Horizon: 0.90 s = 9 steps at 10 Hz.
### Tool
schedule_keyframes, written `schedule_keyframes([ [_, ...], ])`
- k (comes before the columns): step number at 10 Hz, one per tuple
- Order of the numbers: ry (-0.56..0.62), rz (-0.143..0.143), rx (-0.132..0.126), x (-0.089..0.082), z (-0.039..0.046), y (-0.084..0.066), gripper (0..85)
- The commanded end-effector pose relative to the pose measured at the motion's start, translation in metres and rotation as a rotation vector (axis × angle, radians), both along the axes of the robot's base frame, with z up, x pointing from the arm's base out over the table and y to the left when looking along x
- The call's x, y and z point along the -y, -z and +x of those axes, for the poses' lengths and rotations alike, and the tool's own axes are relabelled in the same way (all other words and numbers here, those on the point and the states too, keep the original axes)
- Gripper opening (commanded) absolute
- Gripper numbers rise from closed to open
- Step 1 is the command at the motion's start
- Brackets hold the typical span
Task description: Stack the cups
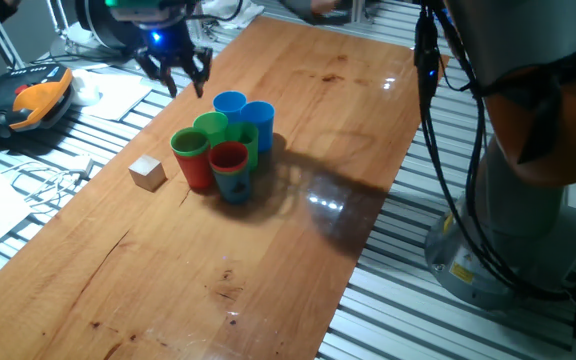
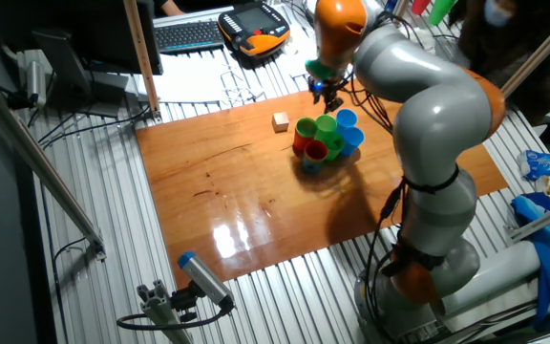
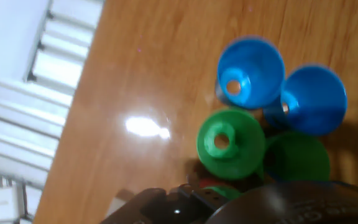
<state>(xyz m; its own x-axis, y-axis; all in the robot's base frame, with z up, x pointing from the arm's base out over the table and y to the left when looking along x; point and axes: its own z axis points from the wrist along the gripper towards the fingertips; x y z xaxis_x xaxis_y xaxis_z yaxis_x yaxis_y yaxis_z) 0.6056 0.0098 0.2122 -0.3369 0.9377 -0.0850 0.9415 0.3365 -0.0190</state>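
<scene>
My gripper (image 1: 175, 78) hangs above the surface (image 1: 298, 240), carrying nothing; jaws spread apart, tips pointing down, nothing between them. The cups sit in one tight cluster just beyond and below my tips, all upright, mouths up, touching one another. Nearest my tips: two blue cups (image 1: 230, 106) (image 1: 258, 122) side by side. Next out, a green cup (image 1: 211, 128) pressed against them, with a second green one (image 3: 296, 158) beside it in the hand view. Farthest from me: a red cup with a green rim (image 1: 191, 152), which looks like a green cup nested in a red one, and a red-rimmed cup over a blue body (image 1: 230, 168), likewise seeming nested. Exact count of nested cups I cannot tell. In the hand view I look straight down into the blue pair (image 3: 251, 71) (image 3: 314, 99) and the green cup (image 3: 230, 143); my own dark housing blocks the lower edge and hides the red ones. A pale wooden cube (image 1: 148, 173) lies off to one side of the cluster, apart from it, not touching. In the other fixed view the cluster (image 2: 325, 139) sits right under my gripper (image 2: 328, 95), the cube (image 2: 280, 121) near it.
</scene>
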Motion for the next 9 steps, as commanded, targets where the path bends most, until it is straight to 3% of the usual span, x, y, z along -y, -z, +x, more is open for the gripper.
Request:
schedule_keyframes([
  [1,0.006,0.002,-0.004,0.108,0.0038,-0.003,51.0],
  [3,-0.004,0.011,-0.011,0.133,0.0064,-0.005,51.0],
  [6,-0.057,0.01,0.011,0.168,-0.0011,0.004,51.0],
  [7,-0.079,0.016,0.02,0.175,-0.0048,0.007,34.0],
  [8,-0.1,0.023,0.021,0.178,-0.0075,0.008,0.0],
  [9,-0.106,0.024,0.019,0.175,-0.0064,0.007,0.0],
])
